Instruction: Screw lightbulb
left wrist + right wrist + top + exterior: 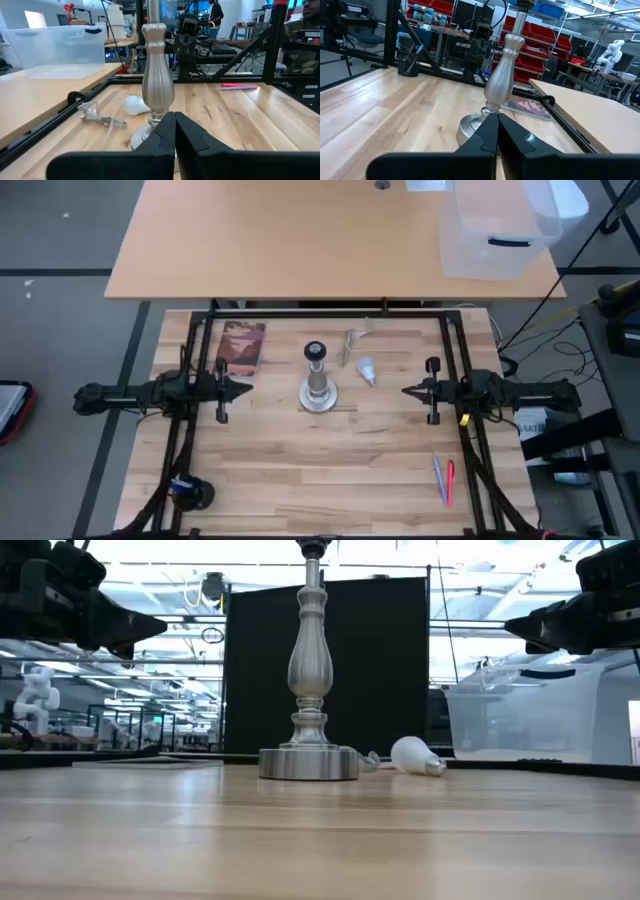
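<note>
With both the left gripper (pixel 243 390) and right gripper (pixel 408 391) pinched closed and empty, we judge the lightbulb (pixel 366 369), lying on the surface just beside the lamp stand (pixel 317 378), light, slippery and fragile, best held gently around its white head.

white lightbulb (pixel 366 369), silver lamp stand (pixel 317 380), light wood table (pixel 300 470), reddish-brown book (pixel 241 348)

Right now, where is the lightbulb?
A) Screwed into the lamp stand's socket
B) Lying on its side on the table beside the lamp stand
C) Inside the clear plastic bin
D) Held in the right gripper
B: the lightbulb lies on its side on the wooden table, just beside the lamp stand toward the right arm's side, with neither gripper touching it.
</note>
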